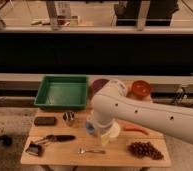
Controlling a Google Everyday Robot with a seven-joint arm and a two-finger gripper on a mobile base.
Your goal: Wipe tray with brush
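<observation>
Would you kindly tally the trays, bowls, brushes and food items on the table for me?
Trays: 1, the tray
Bowls: 2, the purple bowl and the orange bowl
Brushes: 1, the brush
Food items: 3, the carrot, the grapes and the round orange fruit
Total: 7
The gripper hangs over the middle of the table, right of the brush.

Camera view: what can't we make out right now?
- gripper, well above the table's middle: tip lost against the arm.
- purple bowl: partly behind the arm.
- blue item by the gripper: half covered by the arm.
- brush: head too small for detail.
</observation>
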